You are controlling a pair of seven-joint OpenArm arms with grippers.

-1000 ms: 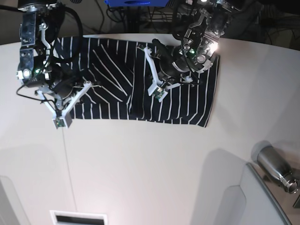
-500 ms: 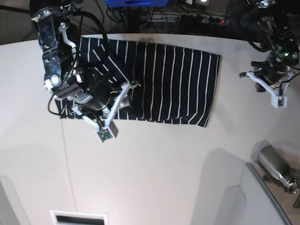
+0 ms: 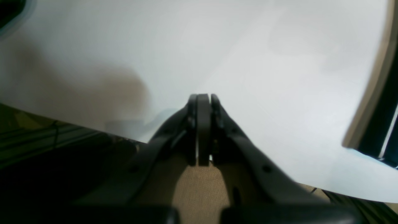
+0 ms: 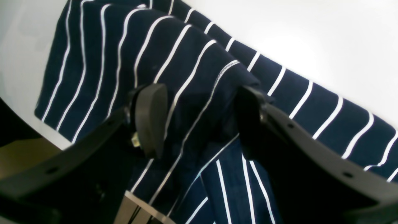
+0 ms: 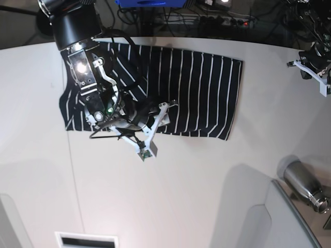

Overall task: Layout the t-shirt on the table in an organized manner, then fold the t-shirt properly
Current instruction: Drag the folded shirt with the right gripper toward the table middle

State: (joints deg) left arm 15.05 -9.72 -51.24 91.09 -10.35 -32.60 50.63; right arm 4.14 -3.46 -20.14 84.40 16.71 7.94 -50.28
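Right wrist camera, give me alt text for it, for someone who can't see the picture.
The right gripper hangs open just above the t-shirt, dark navy with thin white stripes, its two black fingers straddling a folded edge of the fabric. Bare white table shows beyond the shirt.

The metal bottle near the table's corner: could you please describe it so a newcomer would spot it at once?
Start from the big white table and follow its front edge to the base view's lower right. There, beside a grey panel, lies a metal bottle on its side. It is the only shiny silver thing, well apart from the dark striped t-shirt.
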